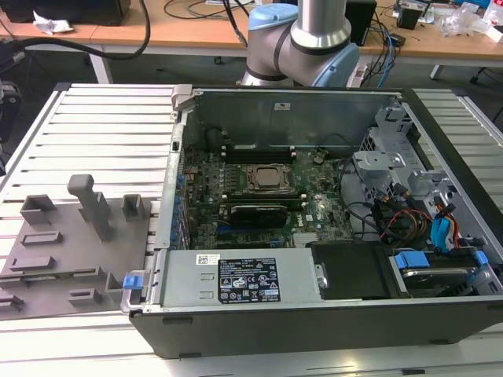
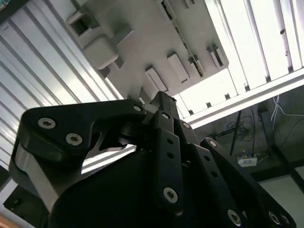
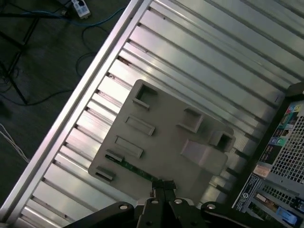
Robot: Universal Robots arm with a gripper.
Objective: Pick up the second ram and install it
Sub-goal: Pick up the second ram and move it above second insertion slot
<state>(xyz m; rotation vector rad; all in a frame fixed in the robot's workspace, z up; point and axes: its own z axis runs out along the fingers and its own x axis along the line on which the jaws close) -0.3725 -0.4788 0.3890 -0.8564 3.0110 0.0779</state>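
End effector [image 3: 163, 184] hangs above the grey fixture [image 3: 166, 137], at its edge. In the first wrist view I see its fingers [image 3: 156, 190] drawn narrow, close to touching, with nothing between them. The second ram [image 3: 135, 169], a thin green stick, stands on its long side in its holder along that same fixture edge, between two small end clips, just beside the fingertips as I see it. It is not picked up yet.

The fixture sits on the slatted metal counter [image 1: 102, 126], at the exterior view's left, just beside the open computer case [image 1: 314, 334]. Inside the case I see the square processor socket [image 1: 266, 177], with long black slots [image 1: 259, 147] on the far side of it and more on the near side. The arm's blue-grey base [image 1: 302, 43] stands behind the case.
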